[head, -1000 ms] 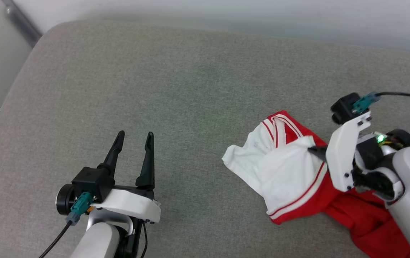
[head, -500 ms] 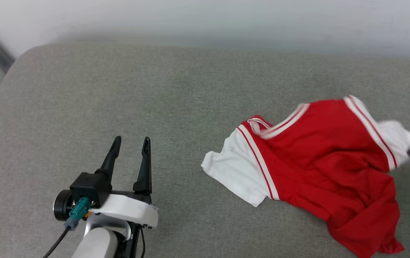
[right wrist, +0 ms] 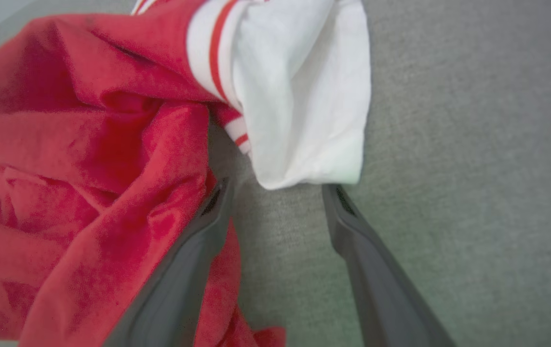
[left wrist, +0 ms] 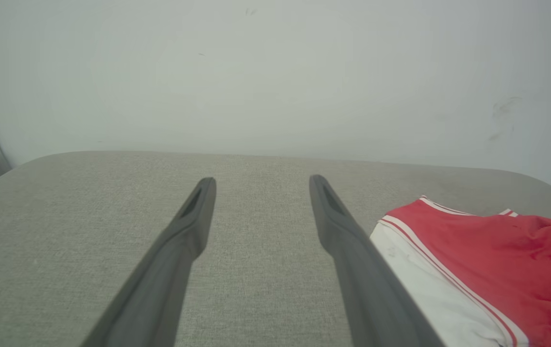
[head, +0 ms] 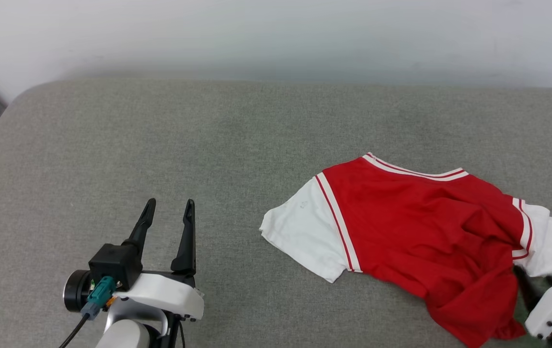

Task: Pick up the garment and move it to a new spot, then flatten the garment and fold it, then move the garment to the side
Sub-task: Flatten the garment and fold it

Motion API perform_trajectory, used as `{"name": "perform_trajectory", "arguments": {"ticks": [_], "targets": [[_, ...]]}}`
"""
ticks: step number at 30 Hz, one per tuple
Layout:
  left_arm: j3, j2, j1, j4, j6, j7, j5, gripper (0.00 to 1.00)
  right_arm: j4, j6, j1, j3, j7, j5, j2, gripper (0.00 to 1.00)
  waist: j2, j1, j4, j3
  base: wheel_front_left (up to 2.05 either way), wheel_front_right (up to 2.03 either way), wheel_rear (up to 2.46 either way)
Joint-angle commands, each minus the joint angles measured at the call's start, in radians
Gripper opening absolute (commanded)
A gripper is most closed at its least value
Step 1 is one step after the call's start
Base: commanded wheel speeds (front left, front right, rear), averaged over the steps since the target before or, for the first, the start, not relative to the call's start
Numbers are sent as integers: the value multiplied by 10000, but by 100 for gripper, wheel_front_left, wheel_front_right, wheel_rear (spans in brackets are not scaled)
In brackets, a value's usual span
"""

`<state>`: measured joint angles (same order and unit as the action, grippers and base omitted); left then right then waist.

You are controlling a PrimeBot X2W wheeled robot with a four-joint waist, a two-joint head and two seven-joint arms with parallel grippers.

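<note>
Garment (head: 425, 227) lies rumpled on grey cushion (head: 160, 145).
My left jaws and right jaws stand wide; the right pair sits apparently just short of the white sleeve (right wrist: 304, 96).

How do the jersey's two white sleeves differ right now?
The sleeve on the robot's left lies spread flat on the grey cushion, well clear of the left end effector. The sleeve on the robot's right is bunched and narrower, its cuff right at the fingertips of the open right end effector. Both are white with red-striped trim, and neither is gripped.
</note>
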<state>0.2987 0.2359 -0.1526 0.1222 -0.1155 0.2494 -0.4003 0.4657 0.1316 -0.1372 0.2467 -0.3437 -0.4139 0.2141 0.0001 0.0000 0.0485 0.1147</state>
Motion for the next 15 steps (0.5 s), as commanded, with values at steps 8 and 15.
{"name": "perform_trajectory", "arguments": {"ticks": [8, 15], "targets": [[-51, 240, 544, -88, -236, -235, -71, 100, -2323, -13, 710, 297, 2276, 1062, -427, 100, -1, 0, -82, -802, 0, 0, 0], [-124, 451, 955, -227, -428, -496, -135, 100, -4260, -13, 1600, -539, 3031, 1561, -767, 100, -1, 0, -119, -1258, 0, 0, 0]]}}
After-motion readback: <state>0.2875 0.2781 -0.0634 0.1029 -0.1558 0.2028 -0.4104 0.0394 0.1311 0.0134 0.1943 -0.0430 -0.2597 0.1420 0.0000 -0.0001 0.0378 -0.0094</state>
